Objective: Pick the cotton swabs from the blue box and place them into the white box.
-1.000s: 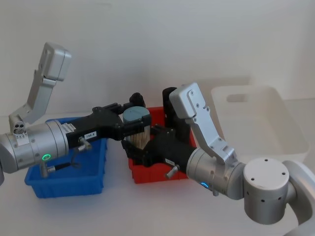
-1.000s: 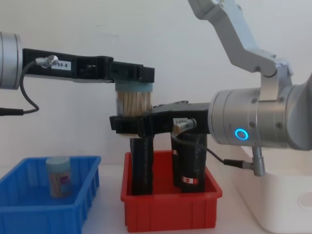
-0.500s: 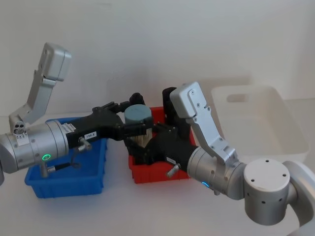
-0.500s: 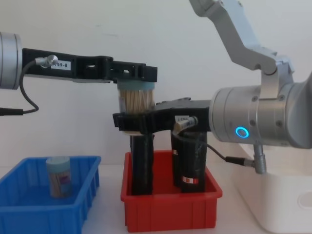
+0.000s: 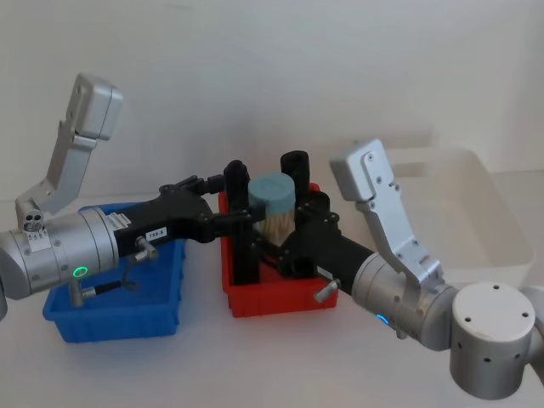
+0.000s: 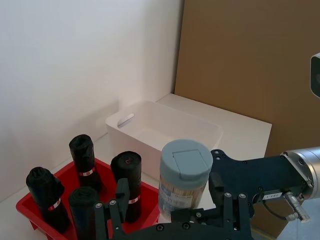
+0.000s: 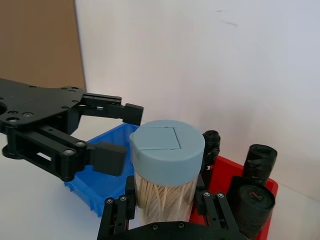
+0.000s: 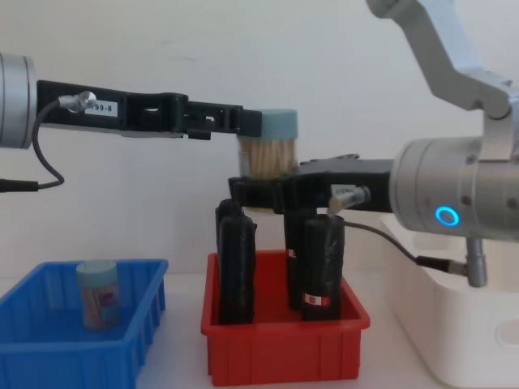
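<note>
Right gripper point(image 5: 276, 245): closed on the lower clear body of the held swab jar point(image 5: 274, 200), one finger on each side, below the cap (the right wrist view shows the grip most plainly).
Held swab jar: upright, pale blue cap on top, tan sticks visible through the wall. It is in the air over the red bin point(image 8: 284, 356), just above the tops of the black rolls point(image 8: 237, 271). It lies right of the blue box point(image 5: 119, 323) and left of the white box point(image 5: 501, 212), and is inside neither.
Left gripper point(image 8: 243, 123): reaches in from the left at cap height, jaws spread wide with nothing between them, tips just left of the jar. Its near pad point(image 7: 107, 157) stands apart from the jar. Whether the far finger touches the cap cannot be told.
Second swab jar point(image 8: 97, 293): stands upright on the floor of the blue box, near its middle, with no gripper on it.
Blue box: on the table at the left, just beside the red bin, under the left arm.
Red bin: between the two boxes, holding four upright black rolls with red-white labels.
White box: at the right on the table, with an oval handle hole in its far wall.
</note>
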